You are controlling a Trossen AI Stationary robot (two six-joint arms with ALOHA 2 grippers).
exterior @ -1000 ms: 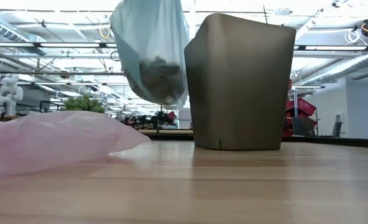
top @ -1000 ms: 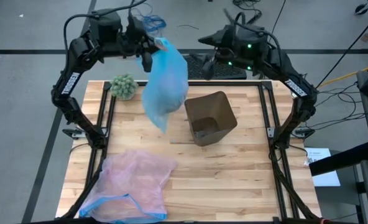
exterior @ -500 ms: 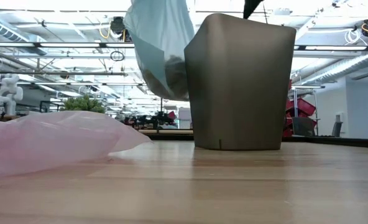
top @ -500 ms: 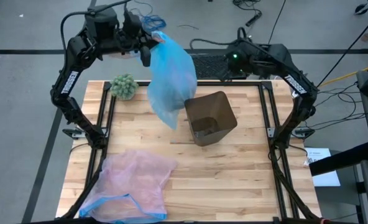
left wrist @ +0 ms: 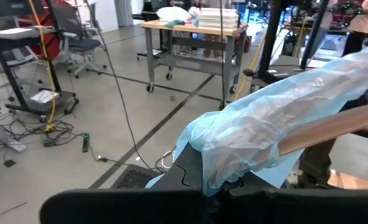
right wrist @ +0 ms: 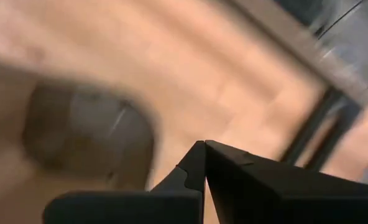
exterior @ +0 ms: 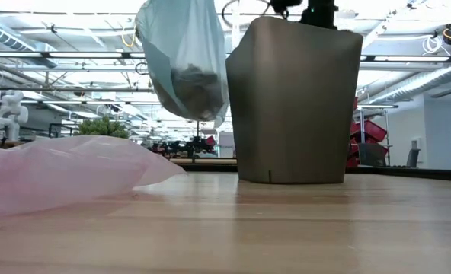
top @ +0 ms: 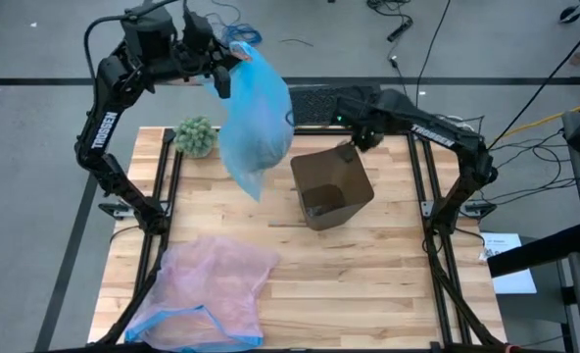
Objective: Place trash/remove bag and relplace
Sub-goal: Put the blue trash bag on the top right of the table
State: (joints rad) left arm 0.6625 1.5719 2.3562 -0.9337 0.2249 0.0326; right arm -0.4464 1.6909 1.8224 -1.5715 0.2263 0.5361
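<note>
Two arms: "TROSSEN" lettering.
Left gripper (top: 221, 74): clamped on crinkly blue bag (top: 256, 123), trash (exterior: 195, 87) inside.
Right gripper (top: 349, 149): fingers together, empty, over brown bin (top: 331, 186).

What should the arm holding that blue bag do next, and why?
Probably carry it sideways off the table. The left fingers hold the thin light-blue plastic bag aloft with dark scraps inside, clear of the brown square bin, which now has no liner.
</note>
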